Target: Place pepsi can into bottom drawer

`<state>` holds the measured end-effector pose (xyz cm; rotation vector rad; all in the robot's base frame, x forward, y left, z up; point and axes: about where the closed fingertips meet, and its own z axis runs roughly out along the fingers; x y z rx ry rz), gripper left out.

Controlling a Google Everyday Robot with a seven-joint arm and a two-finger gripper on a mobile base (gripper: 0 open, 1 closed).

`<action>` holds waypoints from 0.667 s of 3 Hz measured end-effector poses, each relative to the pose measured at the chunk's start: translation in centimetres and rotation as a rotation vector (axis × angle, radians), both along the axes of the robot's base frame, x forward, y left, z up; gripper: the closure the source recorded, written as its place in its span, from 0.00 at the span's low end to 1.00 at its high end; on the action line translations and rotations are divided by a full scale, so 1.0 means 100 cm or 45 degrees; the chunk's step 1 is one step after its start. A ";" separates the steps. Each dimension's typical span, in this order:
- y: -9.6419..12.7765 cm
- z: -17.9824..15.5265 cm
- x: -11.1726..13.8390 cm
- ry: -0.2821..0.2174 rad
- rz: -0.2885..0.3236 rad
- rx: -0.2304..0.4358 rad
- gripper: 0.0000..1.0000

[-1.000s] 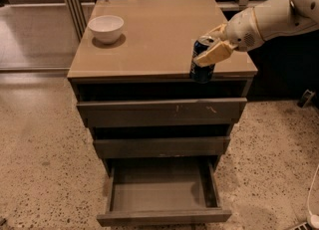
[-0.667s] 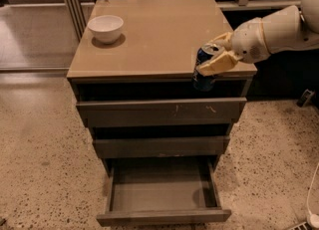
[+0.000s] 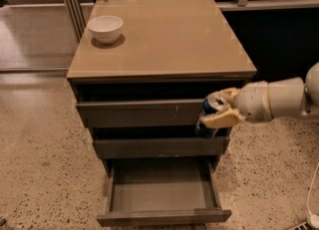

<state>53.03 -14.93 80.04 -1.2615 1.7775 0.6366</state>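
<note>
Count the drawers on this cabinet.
3: top drawer and middle drawer barely out, bottom drawer pulled wide open. The gripper holds the pepsi can before the upper two.

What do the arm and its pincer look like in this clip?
The arm is a smooth white cylinder with rounded joints. The pincer, in front of the cabinet's drawers, has two cream-yellow fingers. No cables or markings show on it.

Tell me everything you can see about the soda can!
The pepsi can is small and dark blue with a shiny silver top, likely metal. It is slightly tilted, held in the air by the gripper, whose tan fingers clamp it from both sides. It hangs by the cabinet's right front, higher than the open bottom drawer.
</note>
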 end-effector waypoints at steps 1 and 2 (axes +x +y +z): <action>0.015 -0.118 -0.059 0.256 0.103 0.017 1.00; 0.027 -0.141 -0.080 0.326 0.143 0.024 1.00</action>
